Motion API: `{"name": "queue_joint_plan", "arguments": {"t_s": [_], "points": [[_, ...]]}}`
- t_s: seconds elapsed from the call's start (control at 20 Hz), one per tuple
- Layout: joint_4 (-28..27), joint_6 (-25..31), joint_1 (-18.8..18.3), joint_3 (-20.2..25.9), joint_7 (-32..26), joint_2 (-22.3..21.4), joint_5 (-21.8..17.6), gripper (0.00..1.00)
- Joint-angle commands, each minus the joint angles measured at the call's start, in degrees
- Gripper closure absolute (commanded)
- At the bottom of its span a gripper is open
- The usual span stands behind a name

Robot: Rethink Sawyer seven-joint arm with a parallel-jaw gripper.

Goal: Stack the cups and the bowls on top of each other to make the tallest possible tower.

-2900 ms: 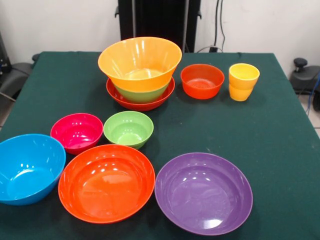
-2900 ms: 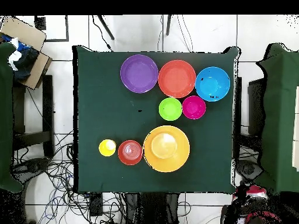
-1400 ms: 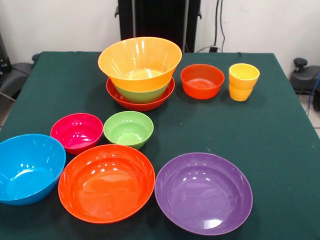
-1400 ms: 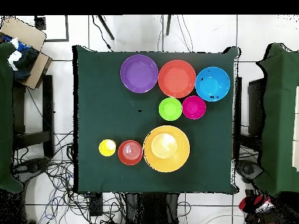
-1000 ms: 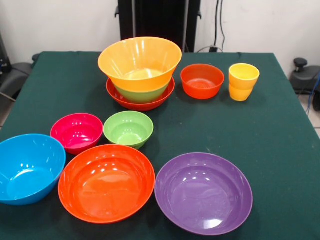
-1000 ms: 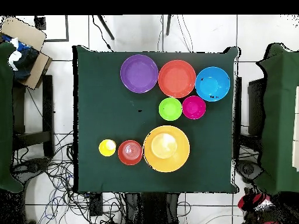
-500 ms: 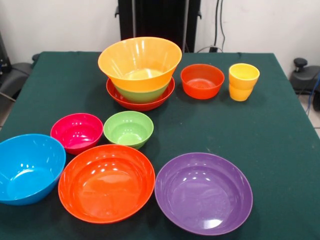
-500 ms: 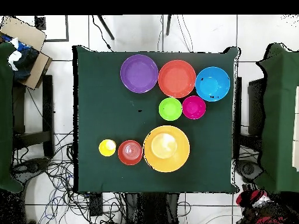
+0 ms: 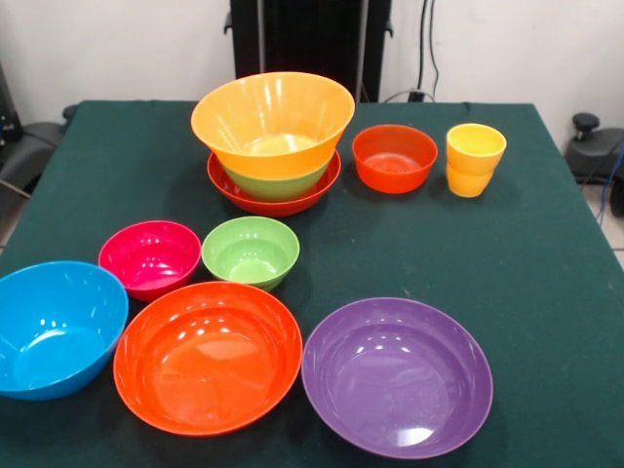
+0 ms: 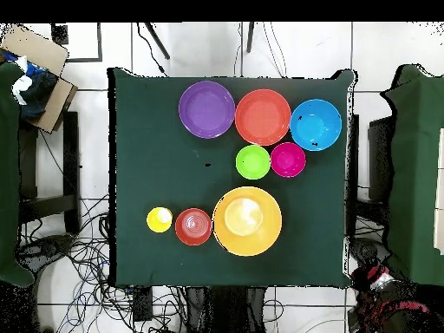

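The tower stands at the table's far side in the front view: a wide red-orange bowl (image 9: pixel 244 201) lowest, a lime green bowl (image 9: pixel 278 183) in it, a large orange bowl (image 9: pixel 273 117) uppermost; from overhead the tower (image 10: pixel 247 221) shows as one orange disc. Beside it sit a small red-orange bowl (image 9: pixel 394 158) and the yellow cups (image 9: pixel 475 159), one nested in another. Loose bowls lie nearer: magenta (image 9: pixel 150 258), small lime green (image 9: pixel 251 252), blue (image 9: pixel 54 327), large red-orange (image 9: pixel 208 356), purple (image 9: pixel 397 375). The gripper shows only in the overhead view.
The dark green table (image 9: pixel 546 273) carries everything. In the overhead view a cardboard box (image 10: pixel 39 74) sits off the table's corner, cables cover the floor, and the red and black gripper is off the table's bottom right corner.
Only the red and black gripper off the table's corner in the overhead view has shifted a little. All the bowls and cups have stayed where they were.
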Motion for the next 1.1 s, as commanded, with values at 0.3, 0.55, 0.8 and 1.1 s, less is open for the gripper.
{"name": "queue_joint_plan", "arguments": {"t_s": [0.3,0.55,0.8,1.1], "points": [[1.61,-8.3,3.36,3.29,3.66,9.01,-6.41,0.0],[-0.24,-9.7,4.89,1.86,4.87,10.73,-7.21,0.0],[-1.61,-10.95,5.87,0.75,5.64,12.23,-7.37,0.0],[-2.94,-11.16,5.63,1.54,5.29,13.85,-7.12,0.0]]}}
